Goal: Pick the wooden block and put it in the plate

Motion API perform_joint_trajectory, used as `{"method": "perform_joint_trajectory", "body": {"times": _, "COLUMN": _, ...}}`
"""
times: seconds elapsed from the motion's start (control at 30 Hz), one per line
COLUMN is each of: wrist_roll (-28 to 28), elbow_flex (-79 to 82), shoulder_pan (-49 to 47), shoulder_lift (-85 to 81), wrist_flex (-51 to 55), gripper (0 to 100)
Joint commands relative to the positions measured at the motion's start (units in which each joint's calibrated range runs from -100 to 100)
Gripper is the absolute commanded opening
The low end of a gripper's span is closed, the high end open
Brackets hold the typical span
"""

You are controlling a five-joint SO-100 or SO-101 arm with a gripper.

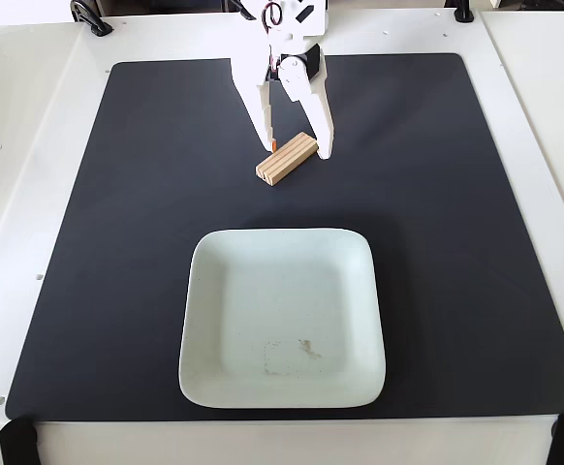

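The wooden block [286,159] is a small light-tan grooved bar lying at an angle on the black mat, above the plate. My white gripper [297,148] comes down from the top edge and stands open, one fingertip at the block's upper left side and the other at its right end, straddling its upper part. Nothing is gripped. The plate [204,320], pale mint-white and square with rounded corners, sits lower on the mat with a faint smudge near its bottom; it holds nothing.
A black mat [117,242] covers most of the white table [20,194]. Black clamps sit at the table's lower corners [15,441] and at the top edge.
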Motion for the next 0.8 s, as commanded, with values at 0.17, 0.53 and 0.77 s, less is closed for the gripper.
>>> {"method": "perform_joint_trajectory", "body": {"times": 0.17, "wrist_roll": 1.5, "elbow_flex": -1.5, "shoulder_pan": 1.2, "shoulder_lift": 2.9, "wrist_flex": -0.2, "gripper": 27}}
{"method": "perform_joint_trajectory", "body": {"times": 0.53, "wrist_roll": 1.4, "elbow_flex": -3.8, "shoulder_pan": 1.1, "shoulder_lift": 9.5, "wrist_flex": -0.3, "gripper": 27}}
{"method": "perform_joint_trajectory", "body": {"times": 0.77, "wrist_roll": 1.6, "elbow_flex": -3.2, "shoulder_pan": 1.2, "shoulder_lift": 9.7, "wrist_flex": -0.3, "gripper": 14}}
